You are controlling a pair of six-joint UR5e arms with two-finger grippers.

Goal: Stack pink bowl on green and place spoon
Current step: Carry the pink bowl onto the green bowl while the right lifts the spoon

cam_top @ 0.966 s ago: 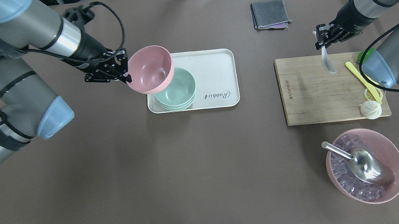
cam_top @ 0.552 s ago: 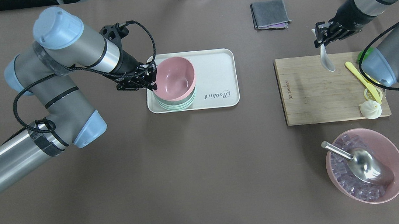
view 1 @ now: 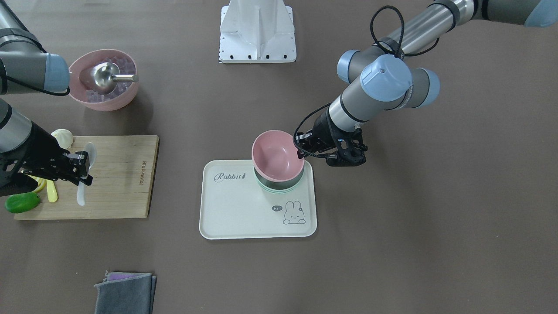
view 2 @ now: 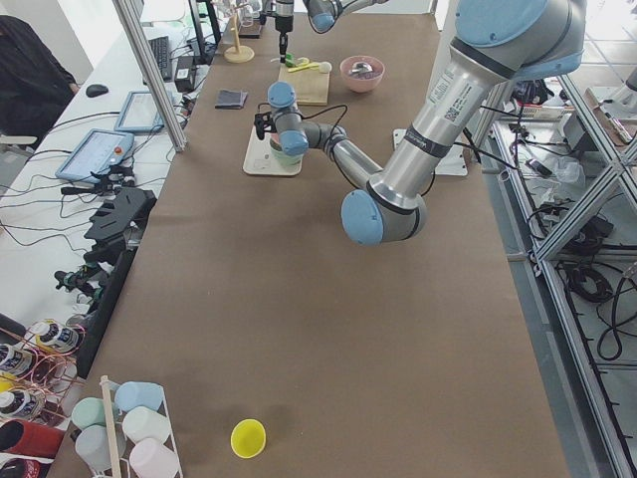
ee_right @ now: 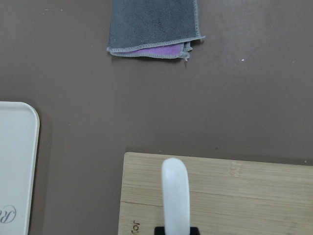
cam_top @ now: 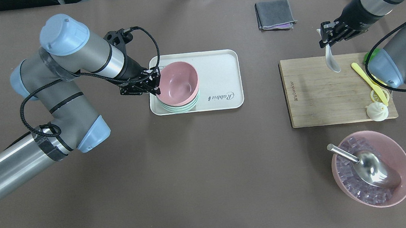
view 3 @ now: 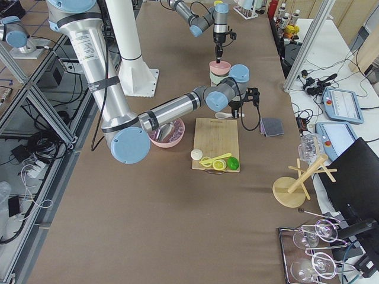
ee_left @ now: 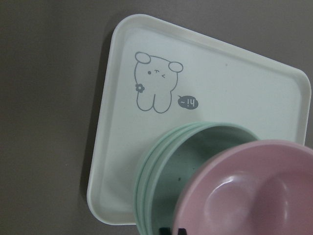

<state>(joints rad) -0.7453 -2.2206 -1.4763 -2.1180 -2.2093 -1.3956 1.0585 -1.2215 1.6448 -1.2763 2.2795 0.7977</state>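
1. The left gripper point(cam_top: 155, 82) is clamped on the rim of the pink bowl point(cam_top: 179, 81), on the side facing the left edge of the surface point(cam_top: 209, 173)
2. The pink bowl sits on the stack of green bowls point(cam_top: 183, 109), tilted and a little off their centre. The left wrist view shows part of the top green bowl's inside uncovered, and whether the pink one is fully seated cannot be told
3. The stack stands at the left end of a cream tray point(cam_top: 216, 61). The tray lies in the far half of the surface, slightly toward the left edge
4. The right gripper point(cam_top: 325, 40) is closed on the handle of the white spoon point(cam_top: 332, 62). The spoon is held roughly level, bowl end toward the near side, over the far edge of a wooden cutting board point(cam_top: 310, 95), which lies toward the surface's right edge
5. A yellow utensil point(cam_top: 367, 78) lies along the board's right side, and a white bun point(cam_top: 377, 112) sits at its near right corner
6. Toward the surface's near right corner stands a cube-filled bowl point(cam_top: 401, 155) with a metal scoop point(cam_top: 375, 169) in it, and a folded grey cloth point(cam_top: 274, 14) lies by the far edge
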